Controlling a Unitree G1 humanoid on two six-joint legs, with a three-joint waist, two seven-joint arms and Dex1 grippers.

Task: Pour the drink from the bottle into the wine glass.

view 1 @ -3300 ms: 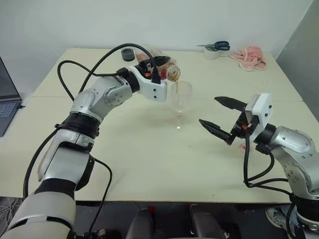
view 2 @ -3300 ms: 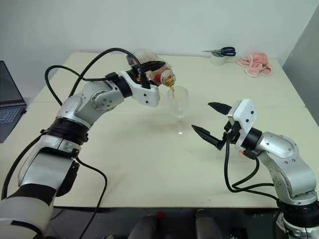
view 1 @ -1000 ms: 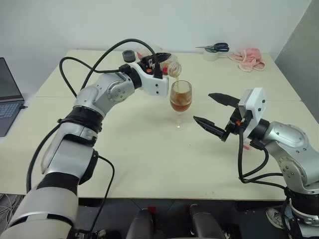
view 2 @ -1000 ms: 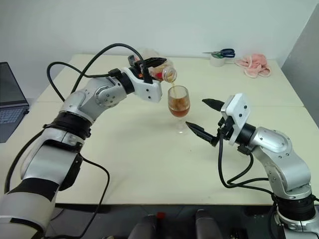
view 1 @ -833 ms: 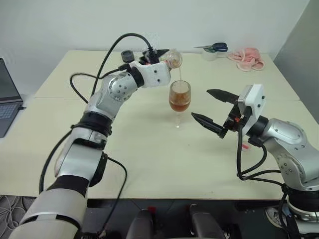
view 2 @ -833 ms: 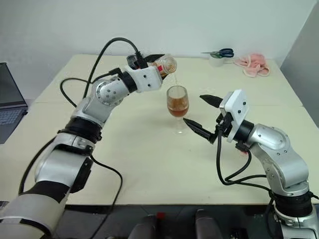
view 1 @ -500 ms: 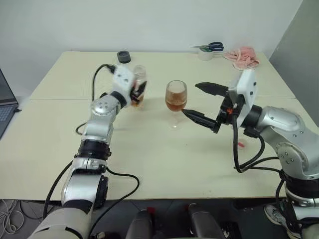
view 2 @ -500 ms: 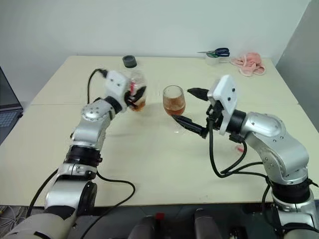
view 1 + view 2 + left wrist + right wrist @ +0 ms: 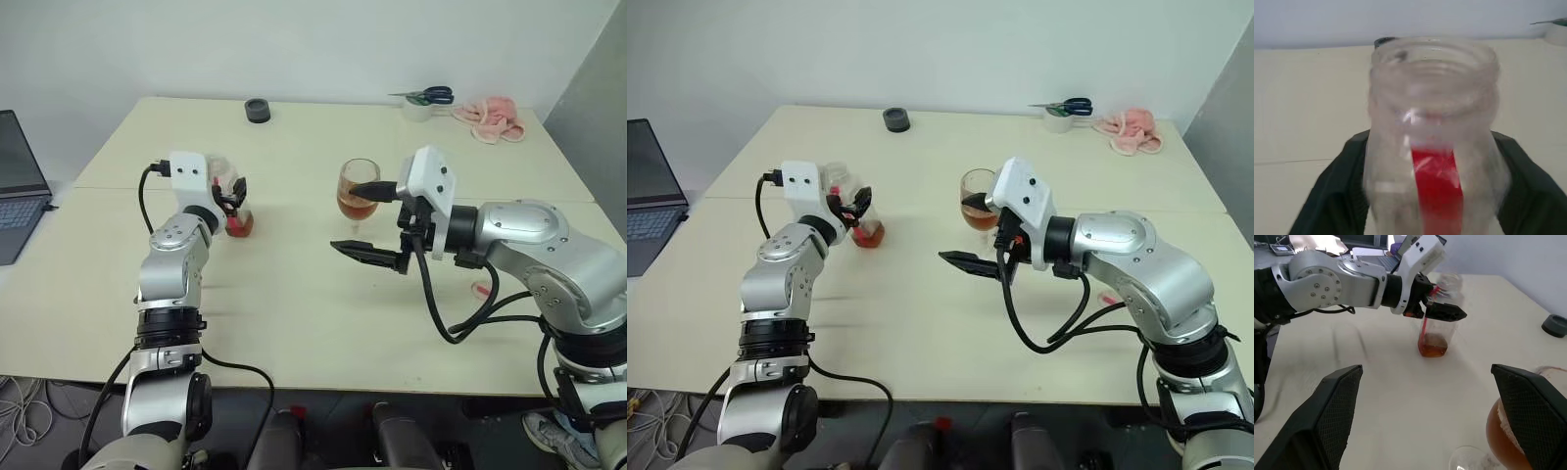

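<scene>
Left wrist view up close: bottle (image 9: pixel 1432 147) upright on the table (image 9: pixel 294 313), uncapped, between the left gripper's (image 9: pixel 235 194) fingers, impossible to tell whether pinched or let go. Best to spread wide and back straight off without tipping it. Farther across, right gripper (image 9: pixel 345 219) gaping and empty beside the wine glass (image 9: pixel 349 181) holding the drink (image 9: pixel 351 208); beyond, black lid (image 9: pixel 258 110), scissors (image 9: pixel 428 94), pink cloth (image 9: pixel 490 111), well clear.

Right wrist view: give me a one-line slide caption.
Bottle stands upright on the table between the left gripper fingers; a filled wine glass sits near the open right gripper.
</scene>
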